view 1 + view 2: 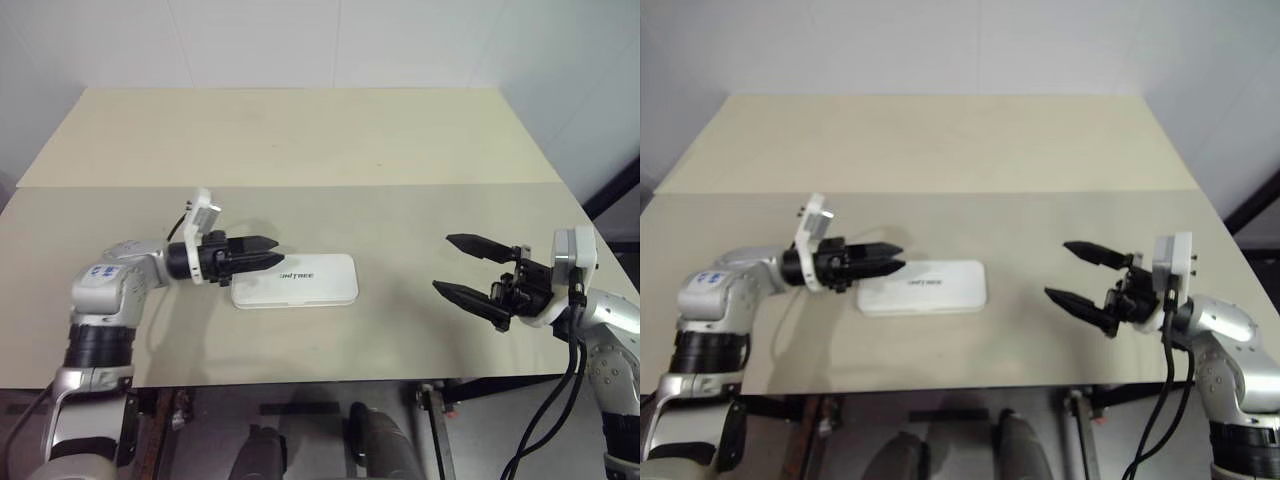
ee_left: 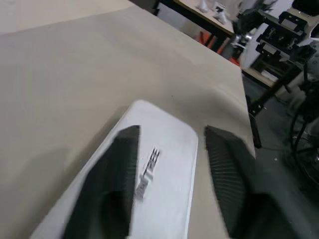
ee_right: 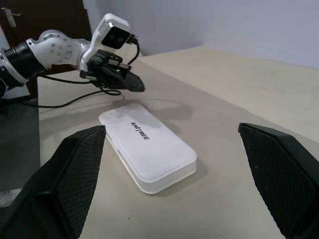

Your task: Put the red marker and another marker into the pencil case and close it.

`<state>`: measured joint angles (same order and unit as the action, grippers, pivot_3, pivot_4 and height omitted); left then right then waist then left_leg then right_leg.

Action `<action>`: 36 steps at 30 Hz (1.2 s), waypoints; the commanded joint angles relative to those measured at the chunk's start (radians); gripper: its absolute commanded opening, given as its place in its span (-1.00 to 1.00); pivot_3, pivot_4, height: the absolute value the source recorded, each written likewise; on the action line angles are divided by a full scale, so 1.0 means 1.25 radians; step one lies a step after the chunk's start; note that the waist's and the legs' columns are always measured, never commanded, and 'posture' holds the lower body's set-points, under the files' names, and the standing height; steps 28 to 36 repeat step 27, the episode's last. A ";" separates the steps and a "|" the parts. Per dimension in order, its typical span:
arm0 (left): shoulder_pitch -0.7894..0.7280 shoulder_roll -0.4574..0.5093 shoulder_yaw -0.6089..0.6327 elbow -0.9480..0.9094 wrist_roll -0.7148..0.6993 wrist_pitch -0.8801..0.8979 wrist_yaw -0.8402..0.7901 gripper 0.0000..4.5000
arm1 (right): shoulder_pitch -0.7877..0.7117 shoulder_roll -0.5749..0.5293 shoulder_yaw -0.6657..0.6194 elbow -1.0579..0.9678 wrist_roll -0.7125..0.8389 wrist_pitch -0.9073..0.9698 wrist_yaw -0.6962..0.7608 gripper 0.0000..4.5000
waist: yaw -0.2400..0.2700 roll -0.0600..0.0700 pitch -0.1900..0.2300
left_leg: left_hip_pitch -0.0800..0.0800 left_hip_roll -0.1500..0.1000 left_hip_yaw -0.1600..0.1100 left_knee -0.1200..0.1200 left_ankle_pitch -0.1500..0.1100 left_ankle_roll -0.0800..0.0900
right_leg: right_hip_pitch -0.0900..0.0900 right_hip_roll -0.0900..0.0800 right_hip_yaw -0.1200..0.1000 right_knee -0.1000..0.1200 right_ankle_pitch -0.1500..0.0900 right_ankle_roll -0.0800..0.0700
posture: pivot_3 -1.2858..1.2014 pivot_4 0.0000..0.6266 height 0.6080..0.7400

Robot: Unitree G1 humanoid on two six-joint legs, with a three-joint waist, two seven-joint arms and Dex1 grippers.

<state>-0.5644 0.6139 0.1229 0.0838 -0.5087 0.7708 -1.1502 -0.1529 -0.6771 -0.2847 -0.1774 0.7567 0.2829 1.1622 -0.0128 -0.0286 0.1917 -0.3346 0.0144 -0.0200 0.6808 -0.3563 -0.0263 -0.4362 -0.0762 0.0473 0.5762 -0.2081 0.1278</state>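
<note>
The pencil case (image 1: pixel 296 280) lies shut and flat on the beige tabletop (image 1: pixel 300 140), lettered lid up. The left pincer (image 1: pixel 268 254) hovers over its left end, fingers slightly parted. Well apart on the right, the right pincer (image 1: pixel 448 264) gapes wide, pointing left toward the case.

Landmark: pencil case (image 1: pixel 296 281), lid up, flat on table (image 1: pixel 300 140).
Left of case: left gripper (image 1: pixel 262 254) hovers above that end.
Right of case: bare tabletop up to right gripper (image 1: pixel 468 268).
Beyond case: open tabletop.
</note>
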 commanded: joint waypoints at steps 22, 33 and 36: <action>0.063 0.230 0.159 0.287 -0.079 -0.643 -0.367 0.99 | -0.033 -0.032 -0.036 -0.008 -0.028 -0.022 -0.003 1.00 | 0.009 0.001 0.001 | 0.000 0.001 0.002 0.001 -0.002 0.000 | -0.002 0.000 -0.001 -0.002 -0.001 -0.002 | 0.03 -0.52 1.00; 0.105 0.265 0.146 0.338 -0.067 -0.790 -0.371 0.99 | -0.040 0.002 -0.020 -0.014 -0.044 -0.051 -0.040 1.00 | 0.002 0.001 0.001 | 0.000 0.001 0.003 0.000 -0.002 0.000 | -0.003 -0.001 -0.001 0.001 -0.001 -0.002 | 0.03 -0.52 1.00; 0.105 0.265 0.146 0.338 -0.067 -0.790 -0.371 0.99 | -0.040 0.002 -0.020 -0.014 -0.044 -0.051 -0.040 1.00 | 0.002 0.001 0.001 | 0.000 0.001 0.003 0.000 -0.002 0.000 | -0.003 -0.001 -0.001 0.001 -0.001 -0.002 | 0.03 -0.52 1.00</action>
